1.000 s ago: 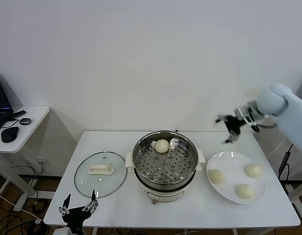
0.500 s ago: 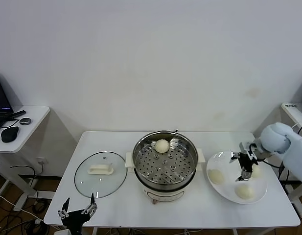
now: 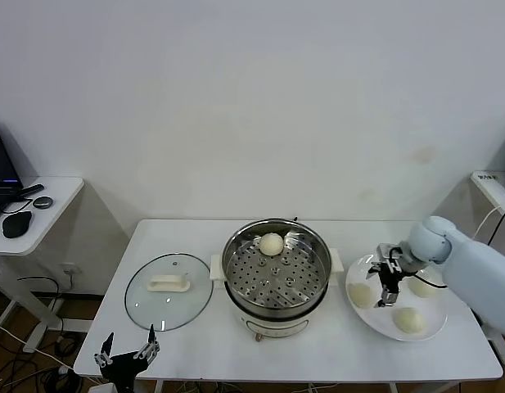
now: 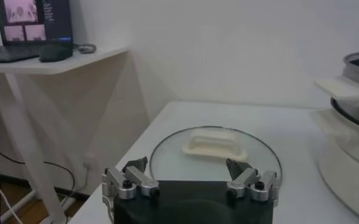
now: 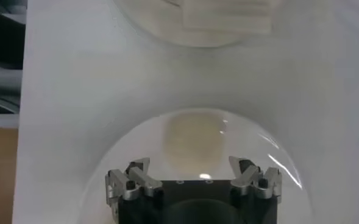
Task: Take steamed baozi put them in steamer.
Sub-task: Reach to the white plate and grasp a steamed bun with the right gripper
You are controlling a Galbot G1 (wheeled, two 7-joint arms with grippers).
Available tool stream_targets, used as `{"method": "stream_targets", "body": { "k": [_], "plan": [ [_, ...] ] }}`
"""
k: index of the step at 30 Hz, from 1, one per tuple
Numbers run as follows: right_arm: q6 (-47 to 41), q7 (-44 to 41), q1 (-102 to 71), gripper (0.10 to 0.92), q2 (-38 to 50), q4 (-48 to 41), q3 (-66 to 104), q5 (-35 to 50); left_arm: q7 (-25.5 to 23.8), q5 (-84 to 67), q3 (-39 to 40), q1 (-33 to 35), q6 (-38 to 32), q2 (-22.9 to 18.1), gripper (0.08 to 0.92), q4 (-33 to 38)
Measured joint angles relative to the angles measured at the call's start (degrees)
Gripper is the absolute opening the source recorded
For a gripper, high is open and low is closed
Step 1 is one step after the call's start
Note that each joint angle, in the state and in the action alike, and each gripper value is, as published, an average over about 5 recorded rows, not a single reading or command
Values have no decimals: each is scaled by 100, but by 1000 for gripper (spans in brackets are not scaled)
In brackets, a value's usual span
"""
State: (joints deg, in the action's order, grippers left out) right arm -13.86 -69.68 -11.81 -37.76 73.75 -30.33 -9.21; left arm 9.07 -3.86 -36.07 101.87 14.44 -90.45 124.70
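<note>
right gripper (image 3: 386, 282) spread wide over the plate (image 3: 381, 315), holding nothing

the table (image 3: 317, 348) carries the steamer (image 3: 276, 274) in the middle, a glass lid (image 3: 168, 291) to its left and the plate to its right. one bun (image 3: 271, 243) sits at the back of the steamer tray; three buns lie on the plate, and the right gripper hangs just above the leftmost one (image 3: 361, 295). the left gripper (image 3: 125, 354) waits wide open and empty by the table's near left edge.

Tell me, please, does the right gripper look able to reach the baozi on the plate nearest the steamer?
Probably yes: the right gripper hangs open just above that baozi, and nothing lies between them on the plate.
</note>
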Motion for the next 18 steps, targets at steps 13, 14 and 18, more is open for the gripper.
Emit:
{"method": "stream_targets", "body": {
  "k": [13, 14, 18],
  "plan": [
    [55, 89, -103, 823, -363, -339, 45, -291, -3, -1, 1, -14, 11, 31, 823, -64],
    [57, 90, -116, 823, -379, -356, 54, -309, -3, -1, 1, -14, 11, 29, 823, -65],
    [60, 70, -162, 821, -419, -406, 105, -381, -3, -5, 5, -23, 16, 21, 823, -74]
  ]
}}
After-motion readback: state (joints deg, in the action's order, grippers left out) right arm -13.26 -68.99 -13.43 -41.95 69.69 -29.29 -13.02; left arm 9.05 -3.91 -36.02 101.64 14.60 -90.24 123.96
